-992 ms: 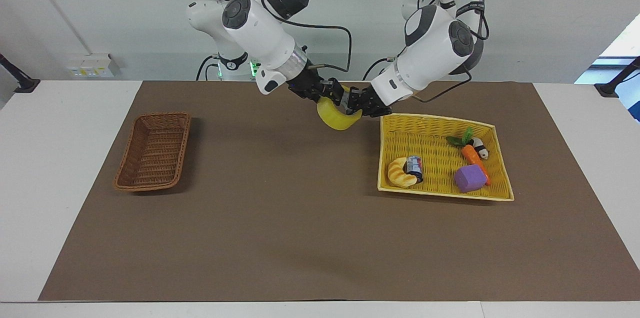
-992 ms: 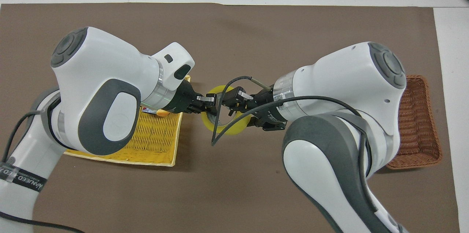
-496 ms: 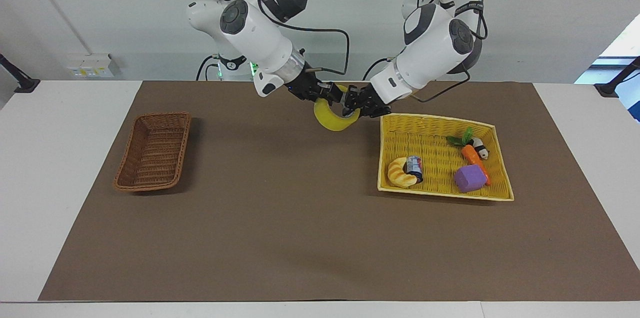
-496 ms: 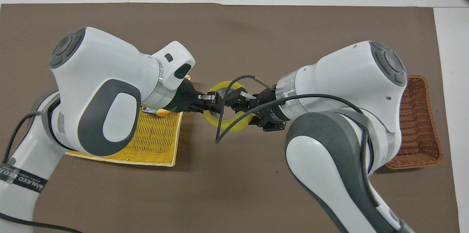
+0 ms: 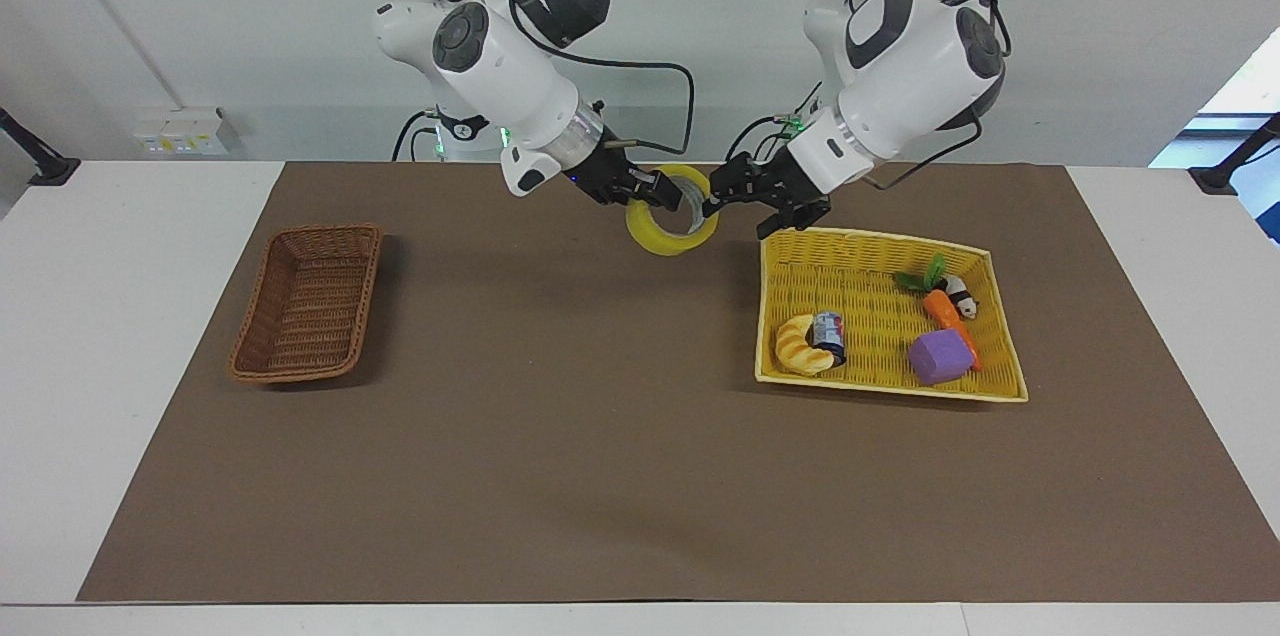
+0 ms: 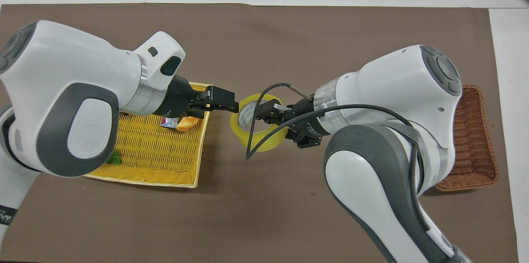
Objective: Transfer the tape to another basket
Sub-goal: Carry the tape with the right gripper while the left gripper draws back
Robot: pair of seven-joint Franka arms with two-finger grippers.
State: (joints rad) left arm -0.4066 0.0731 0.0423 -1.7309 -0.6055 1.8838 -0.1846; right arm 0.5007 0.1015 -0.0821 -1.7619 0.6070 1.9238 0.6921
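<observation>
The yellow tape roll (image 5: 668, 241) hangs in the air over the brown mat, between the two baskets and just beside the yellow tray. It also shows in the overhead view (image 6: 256, 145). My right gripper (image 5: 655, 193) (image 6: 264, 112) is shut on the roll's rim and holds it up. My left gripper (image 5: 722, 201) (image 6: 225, 104) is open and empty, a small gap away from the roll, over the tray's corner. The brown wicker basket (image 5: 262, 301) (image 6: 471, 139) stands empty at the right arm's end of the table.
The yellow woven tray (image 5: 870, 236) (image 6: 165, 155) at the left arm's end holds a purple cube (image 5: 940, 356), a toy croissant (image 5: 800, 344), a small can (image 5: 830, 328) and a toy carrot (image 5: 945, 311). Brown mat (image 5: 560, 416) covers the table.
Both grippers were at the tape. My left gripper has let go and drawn back toward the yellow tray. My right gripper keeps the roll and holds it in place.
</observation>
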